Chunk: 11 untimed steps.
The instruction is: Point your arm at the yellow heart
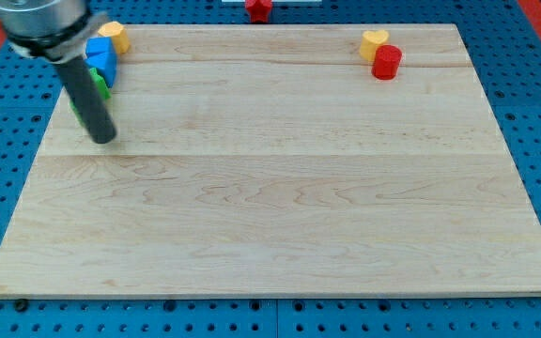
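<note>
The rod's tip (104, 138) rests on the bench (270, 216) near the view's left edge, just below a tight cluster of blocks at the top-left corner: a yellow block (114, 36), a blue block (100, 56) and a green block (99, 89) partly hidden behind the rod. The arm carries no fingers, only the bare rod, so it has hold of nothing. The target, the yellow heart (374, 41), sits near the top right of the bench, well apart from the tip, with most of the bare board between them. It is a small, low, bright yellow piece with a notched upper outline, lying flat. A red cylinder (386, 62) touches it, or nearly so, on its lower right side. Risks, as judged: an approach coming from below and the right would likely strike the red cylinder first and shove it into the heart, displacing the target. Overshooting the final approach could push the heart toward the bench's top edge, which lies near. Pulling away carelessly could also drag the green block. A red block (258, 8) lies off the bench at the view's top, out of the likely path.
</note>
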Tool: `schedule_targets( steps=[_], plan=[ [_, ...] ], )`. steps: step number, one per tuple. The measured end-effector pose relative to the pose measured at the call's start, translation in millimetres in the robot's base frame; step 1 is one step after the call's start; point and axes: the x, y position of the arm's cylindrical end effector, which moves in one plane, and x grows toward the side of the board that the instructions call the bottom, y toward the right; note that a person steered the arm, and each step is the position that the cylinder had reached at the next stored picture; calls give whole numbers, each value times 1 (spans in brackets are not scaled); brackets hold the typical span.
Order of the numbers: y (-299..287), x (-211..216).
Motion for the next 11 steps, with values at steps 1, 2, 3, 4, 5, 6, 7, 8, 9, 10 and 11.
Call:
schedule_targets(
  steps=[1, 2, 3, 4, 5, 6, 7, 8, 9, 10, 11],
  plan=[
    [23, -2],
    [45, -24],
    [58, -53],
    [65, -83],
    [80, -115],
    [101, -159],
    [134, -180],
    [191, -201],
    [227, -225],
    [231, -224],
    [237, -225]
  ],
)
